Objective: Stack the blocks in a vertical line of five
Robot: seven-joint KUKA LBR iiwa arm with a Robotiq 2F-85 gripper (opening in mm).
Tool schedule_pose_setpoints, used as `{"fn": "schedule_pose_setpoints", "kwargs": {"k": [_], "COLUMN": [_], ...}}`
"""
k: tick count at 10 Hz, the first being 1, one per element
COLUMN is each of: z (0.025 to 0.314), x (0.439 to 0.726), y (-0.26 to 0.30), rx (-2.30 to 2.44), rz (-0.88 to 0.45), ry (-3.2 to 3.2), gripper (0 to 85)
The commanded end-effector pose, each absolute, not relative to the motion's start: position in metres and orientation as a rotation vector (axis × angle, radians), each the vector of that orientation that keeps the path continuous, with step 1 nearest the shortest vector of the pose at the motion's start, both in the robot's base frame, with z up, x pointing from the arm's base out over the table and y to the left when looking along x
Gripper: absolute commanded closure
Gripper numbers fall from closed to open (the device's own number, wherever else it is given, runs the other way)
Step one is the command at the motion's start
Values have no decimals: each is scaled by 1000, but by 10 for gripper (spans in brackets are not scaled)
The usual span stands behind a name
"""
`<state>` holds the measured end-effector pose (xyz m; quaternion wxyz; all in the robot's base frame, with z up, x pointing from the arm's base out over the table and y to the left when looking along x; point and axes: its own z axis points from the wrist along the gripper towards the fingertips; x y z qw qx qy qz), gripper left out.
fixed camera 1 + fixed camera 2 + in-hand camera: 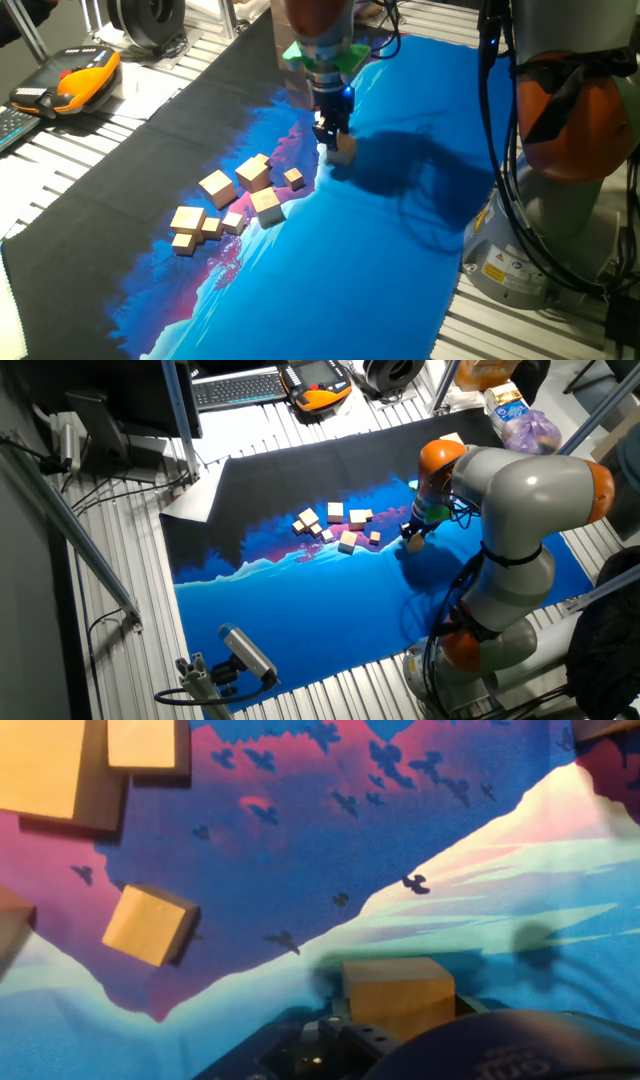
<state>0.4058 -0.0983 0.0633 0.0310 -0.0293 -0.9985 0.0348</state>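
No text, brand or number can be read in any view. A yellow sticker (493, 270) and a white label beside it sit on the robot base (520, 255), but their print is too small to make out. The keyboard (236, 388) keys are likewise illegible.

The arm (520, 490) bends over from its base at the table's edge, elbow high, wrist turned straight down. The gripper (334, 143) points at the table and hangs low, its fingers (325, 135) closed on a block (345, 148) held just above the surface.
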Motion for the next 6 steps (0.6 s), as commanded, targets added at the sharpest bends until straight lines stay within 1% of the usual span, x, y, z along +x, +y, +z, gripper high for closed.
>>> {"fn": "schedule_pose_setpoints", "kwargs": {"k": [1,4,6], "z": [66,88,103], "x": [407,417,423], "y": [-97,-85,-59], "rx": [-93,-128,-198], "rz": [109,102,123], "ry": [-3072,-3038,-3023], "gripper": [170,170,170]}}
